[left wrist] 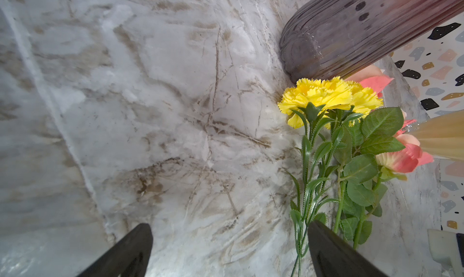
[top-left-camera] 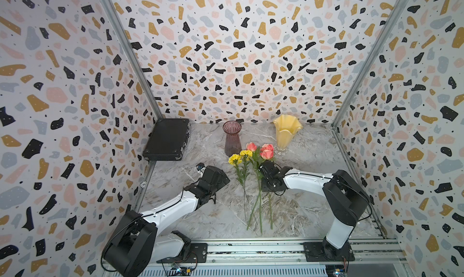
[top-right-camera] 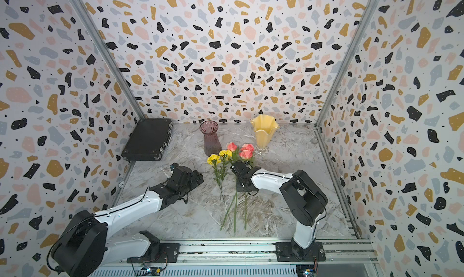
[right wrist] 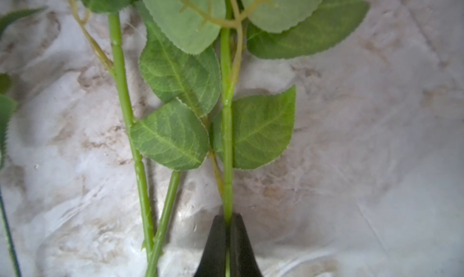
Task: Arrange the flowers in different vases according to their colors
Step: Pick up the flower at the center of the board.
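Several flowers lie side by side in the middle of the marble table, blooms toward the vases. In both top views there are pink roses (top-left-camera: 267, 151) (top-right-camera: 246, 152) and yellow carnations (top-left-camera: 235, 159) (top-right-camera: 214, 159). Behind them stand the purple ribbed vase (top-left-camera: 232, 137) and the yellow wavy-rimmed vase (top-left-camera: 286, 132). My right gripper (right wrist: 228, 219) is shut on a green rose stem (right wrist: 227, 137) just below its broad leaves; in a top view it (top-left-camera: 263, 169) sits low over the stems. My left gripper (left wrist: 229, 226) is open over bare marble beside the carnations (left wrist: 319, 94), holding nothing.
A closed black case (top-left-camera: 167, 139) lies at the back left of the table. Patterned walls close in three sides, and a metal rail (top-left-camera: 251, 248) runs along the front edge. Two other rose stems (right wrist: 140, 177) lie next to the held one.
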Robot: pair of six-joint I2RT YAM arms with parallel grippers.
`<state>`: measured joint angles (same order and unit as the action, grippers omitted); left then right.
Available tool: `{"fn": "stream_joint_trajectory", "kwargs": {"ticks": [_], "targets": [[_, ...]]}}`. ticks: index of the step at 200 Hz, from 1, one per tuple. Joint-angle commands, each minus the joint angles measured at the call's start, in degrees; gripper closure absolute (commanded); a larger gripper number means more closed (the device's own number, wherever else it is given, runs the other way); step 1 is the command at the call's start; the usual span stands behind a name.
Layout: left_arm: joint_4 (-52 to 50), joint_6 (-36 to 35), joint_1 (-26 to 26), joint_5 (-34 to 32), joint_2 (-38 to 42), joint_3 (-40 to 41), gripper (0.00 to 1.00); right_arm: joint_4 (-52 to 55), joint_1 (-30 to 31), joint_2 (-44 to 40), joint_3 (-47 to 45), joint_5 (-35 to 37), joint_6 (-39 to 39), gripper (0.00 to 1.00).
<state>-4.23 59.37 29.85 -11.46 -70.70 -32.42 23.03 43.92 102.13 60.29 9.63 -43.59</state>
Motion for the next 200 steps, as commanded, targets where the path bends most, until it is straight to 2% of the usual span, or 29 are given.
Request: {"fn": "stream_joint_trajectory", "kwargs": {"ticks": [1,54,91,107,130,149,174,200], "targets": [[1.5,0.4,-0.2,-1.4,1.2,-0.3,0.01,2.6,0.2,0.8,0.3,1.0,0.2,1.0],[9.1,-1.7,-0.2,-1.6,2.1,3.2,0.01,-2.8,0.9,-9.9,-5.2,8.7,3.7,1.0],[15.3,-1.9,0.0,1.9,1.8,5.2,0.01,-17.6,1.0,-19.8,-14.0,10.3,15.6,1.0],[19.2,-2.7,0.7,2.0,1.3,6.5,0.01,-18.6,1.0,-22.2,-15.0,9.3,17.9,1.0],[20.5,-5.4,3.2,-0.5,0.4,6.0,0.01,-20.0,1.0,-25.7,-16.4,4.0,20.3,1.0],[18.8,-8.8,6.4,-2.8,-0.7,3.7,0.01,-27.7,1.0,-30.1,-21.2,1.8,22.0,1.0],[18.4,-12.7,10.3,-5.8,-0.8,2.5,0.01,-30.1,1.0,-34.4,-23.5,3.5,24.7,1.0],[18.7,-14.5,12.1,-6.5,-0.2,2.4,0.01,-28.8,1.0,-37.9,-21.6,6.6,24.9,1.0]]}}
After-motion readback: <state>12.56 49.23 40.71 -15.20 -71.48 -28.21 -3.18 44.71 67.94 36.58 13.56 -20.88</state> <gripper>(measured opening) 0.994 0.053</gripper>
